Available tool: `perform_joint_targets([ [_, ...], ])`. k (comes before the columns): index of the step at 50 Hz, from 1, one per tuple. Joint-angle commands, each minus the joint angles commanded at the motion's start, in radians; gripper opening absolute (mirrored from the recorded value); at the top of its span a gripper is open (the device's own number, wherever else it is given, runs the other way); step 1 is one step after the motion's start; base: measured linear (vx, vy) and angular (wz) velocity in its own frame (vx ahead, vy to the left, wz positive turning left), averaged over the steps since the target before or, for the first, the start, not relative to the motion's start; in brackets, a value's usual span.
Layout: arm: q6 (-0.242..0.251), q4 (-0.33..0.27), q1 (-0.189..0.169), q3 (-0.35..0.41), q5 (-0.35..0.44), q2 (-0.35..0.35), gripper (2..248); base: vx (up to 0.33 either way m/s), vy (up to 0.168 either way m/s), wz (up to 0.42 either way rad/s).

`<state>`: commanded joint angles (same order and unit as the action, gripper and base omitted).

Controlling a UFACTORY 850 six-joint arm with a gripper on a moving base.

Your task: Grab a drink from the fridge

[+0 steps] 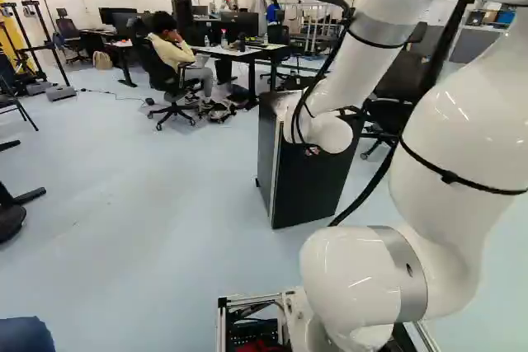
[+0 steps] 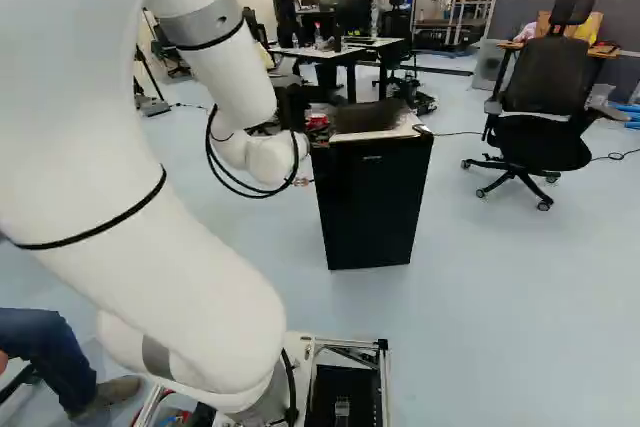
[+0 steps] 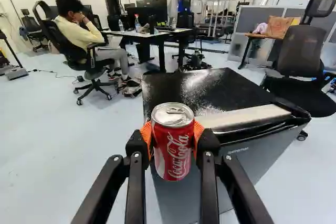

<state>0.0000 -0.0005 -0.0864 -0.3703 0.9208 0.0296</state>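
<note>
In the wrist view my gripper (image 3: 173, 142) is shut on a red drink can (image 3: 177, 153), one orange pad against each side. The can stands upright between the fingers, its silver lid uppermost. Behind it is the small black fridge (image 3: 210, 90), with a pale strip along its top front edge; can and fingers cover part of its front. The same fridge (image 2: 368, 207) stands ahead of the base in the right base view, its door looking shut. The arm's last joints largely cover the gripper in both base views, where I cannot clearly make out its fingers.
Beyond the fridge are desks (image 3: 152, 34) with bottles and monitors. An office chair (image 2: 545, 112) stands to the fridge's right. A seated person is farther off to the left, with bags on the floor. Part of another person's leg shows close beside the base at the left.
</note>
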Motion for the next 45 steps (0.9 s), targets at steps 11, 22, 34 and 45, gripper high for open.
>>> perform_joint_targets([
  [11, 0.0, 0.0, 0.025, 0.081, -0.014, 0.071, 97, 0.0, 0.0, 0.0],
  [22, 0.0, 0.0, 0.045, 0.148, -0.025, 0.13, 97, 0.0, 0.0, 0.0],
  [34, 0.0, 0.0, 0.063, 0.206, -0.035, 0.182, 97, 0.0, 0.0, 0.0],
  [45, 0.0, 0.0, 0.075, 0.245, -0.042, 0.216, 97, 0.0, 0.0, 0.0],
])
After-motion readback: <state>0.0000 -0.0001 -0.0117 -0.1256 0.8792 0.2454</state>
